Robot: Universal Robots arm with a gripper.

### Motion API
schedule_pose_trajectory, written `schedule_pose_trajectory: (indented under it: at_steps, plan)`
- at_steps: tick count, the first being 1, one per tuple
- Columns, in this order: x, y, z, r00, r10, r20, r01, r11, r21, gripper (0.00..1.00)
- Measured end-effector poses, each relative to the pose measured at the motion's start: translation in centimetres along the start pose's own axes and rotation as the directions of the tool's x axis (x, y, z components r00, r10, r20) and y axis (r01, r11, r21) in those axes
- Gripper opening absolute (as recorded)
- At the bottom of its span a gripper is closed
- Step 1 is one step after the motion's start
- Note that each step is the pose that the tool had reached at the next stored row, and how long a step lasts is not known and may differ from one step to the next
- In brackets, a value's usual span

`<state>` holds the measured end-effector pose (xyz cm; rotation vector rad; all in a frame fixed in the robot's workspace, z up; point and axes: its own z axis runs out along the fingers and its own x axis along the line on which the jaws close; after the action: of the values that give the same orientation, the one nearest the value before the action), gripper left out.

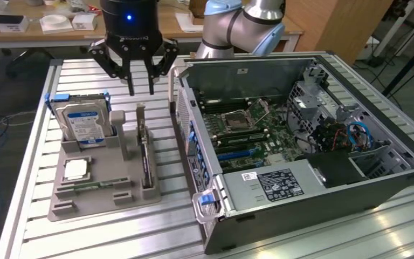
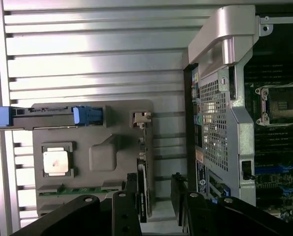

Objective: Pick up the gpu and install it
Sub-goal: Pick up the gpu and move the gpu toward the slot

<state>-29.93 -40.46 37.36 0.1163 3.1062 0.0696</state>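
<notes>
Grey plastic tray point(image 1: 84, 208) lies on the slatted metal surface point(image 1: 121, 237) at the exterior view's left, a processor point(image 1: 76, 170) and a memory stick point(image 1: 92, 186) at its near end, the open computer case point(image 1: 322, 216) beside it. On the tray's side nearest the case the gpu point(image 1: 145, 156) stands on its long edge in a slot, the hard drive point(image 1: 83, 125) upright on the exterior view's left of it. Above the gpu's far end hang the black jaws, spread apart, grasping nothing and clear of it.
</notes>
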Motion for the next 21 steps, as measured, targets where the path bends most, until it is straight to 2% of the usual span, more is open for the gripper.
schedule_pose_trajectory:
  at_steps: [21]
  plan:
    - [1.0,-0.63,2.61,1.0000,0.000,-0.0003,0.000,1.0000,0.0006,0.41]
